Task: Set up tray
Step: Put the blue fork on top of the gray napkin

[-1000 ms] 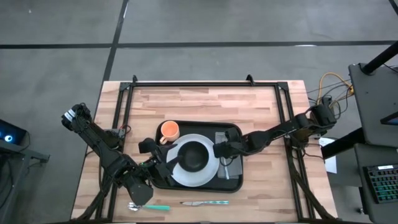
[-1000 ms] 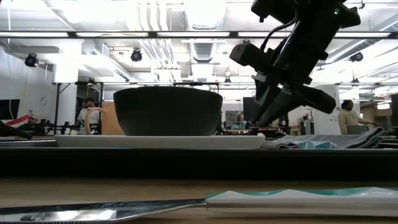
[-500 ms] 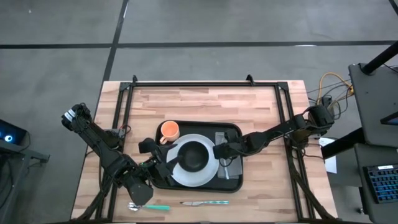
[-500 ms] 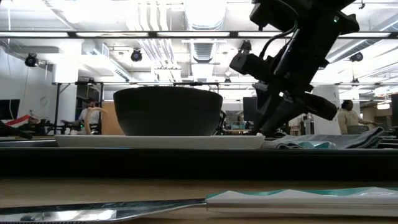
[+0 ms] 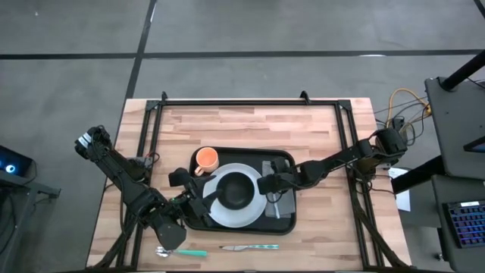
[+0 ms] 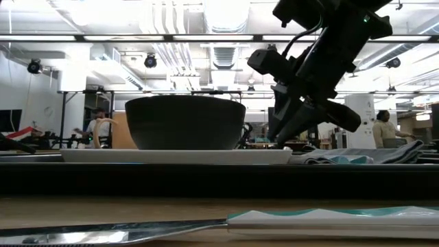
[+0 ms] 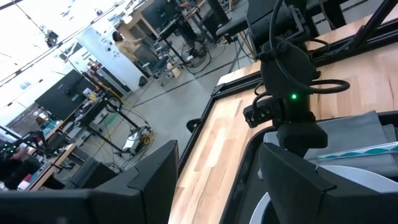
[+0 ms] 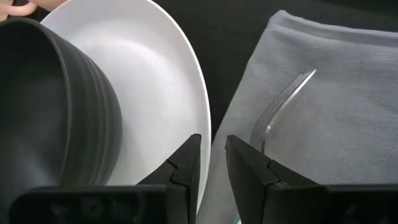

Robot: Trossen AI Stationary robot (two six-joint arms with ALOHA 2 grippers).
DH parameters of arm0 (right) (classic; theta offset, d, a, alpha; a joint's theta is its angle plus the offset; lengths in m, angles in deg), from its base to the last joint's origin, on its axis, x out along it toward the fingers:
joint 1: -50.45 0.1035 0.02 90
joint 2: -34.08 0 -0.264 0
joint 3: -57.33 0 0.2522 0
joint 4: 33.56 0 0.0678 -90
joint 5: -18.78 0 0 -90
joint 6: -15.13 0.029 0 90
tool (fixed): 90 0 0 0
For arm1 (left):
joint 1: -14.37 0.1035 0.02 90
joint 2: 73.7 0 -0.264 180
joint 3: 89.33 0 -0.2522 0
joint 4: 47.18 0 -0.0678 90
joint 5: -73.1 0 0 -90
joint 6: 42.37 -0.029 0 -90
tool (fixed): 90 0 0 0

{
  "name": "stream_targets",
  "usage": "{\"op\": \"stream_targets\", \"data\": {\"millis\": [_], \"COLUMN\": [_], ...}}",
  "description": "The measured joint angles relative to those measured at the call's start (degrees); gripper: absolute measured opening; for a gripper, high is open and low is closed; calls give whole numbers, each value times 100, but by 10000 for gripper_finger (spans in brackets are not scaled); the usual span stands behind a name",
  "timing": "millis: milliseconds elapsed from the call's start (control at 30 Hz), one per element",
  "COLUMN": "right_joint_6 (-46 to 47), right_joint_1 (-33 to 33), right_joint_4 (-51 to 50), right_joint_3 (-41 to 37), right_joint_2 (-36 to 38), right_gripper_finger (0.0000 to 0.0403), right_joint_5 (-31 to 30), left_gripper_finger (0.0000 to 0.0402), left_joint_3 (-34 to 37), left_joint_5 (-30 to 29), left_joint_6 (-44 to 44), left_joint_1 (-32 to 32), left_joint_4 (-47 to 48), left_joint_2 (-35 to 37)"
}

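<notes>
High view. Black tray flat on the middle of the wooden bench. On the tray: a white plate with a dark bowl, an orange cup at the far left corner, a grey napkin on the right side. Right hand above the seam between plate and napkin. Left hand high at the left edge of the tray. On the bare bench in front of the tray: a spoon with a green handle and a knife, both apart from the tray.

Low view. Knife nearest, across the front. Behind it the dark wall of the tray, then plate and bowl on top. Right hand pointing down at the right rim of the plate, napkin just beside. People far behind in the room.

Left wrist view. Left hand half open, nothing between. Beyond it the right arm with a green light, over the napkin.

Right wrist view. Right hand almost closed, only a narrow gap, nothing seen gripped. In the gap, the rim of the plate and the edge of the napkin. Bowl on the plate. A clear fork lying on the napkin. Bare tray beyond.
</notes>
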Motion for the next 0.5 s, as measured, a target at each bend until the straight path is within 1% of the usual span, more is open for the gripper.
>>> {"op": "stream_targets", "data": {"millis": [333, 500], "right_joint_6": [-91, 33], "right_joint_1": [0, -34], "right_joint_4": [-36, -455], "right_joint_3": [-2, -2], "right_joint_2": [109, 123], "right_gripper_finger": [68, 68], "right_joint_5": [-7, -242], "left_gripper_finger": [204, 204], "left_joint_3": [0, 0], "left_joint_5": [0, 0], "left_joint_6": [0, -2], "left_joint_1": [-31, -33], "left_joint_4": [2, 2], "left_joint_2": [50, 98]}}
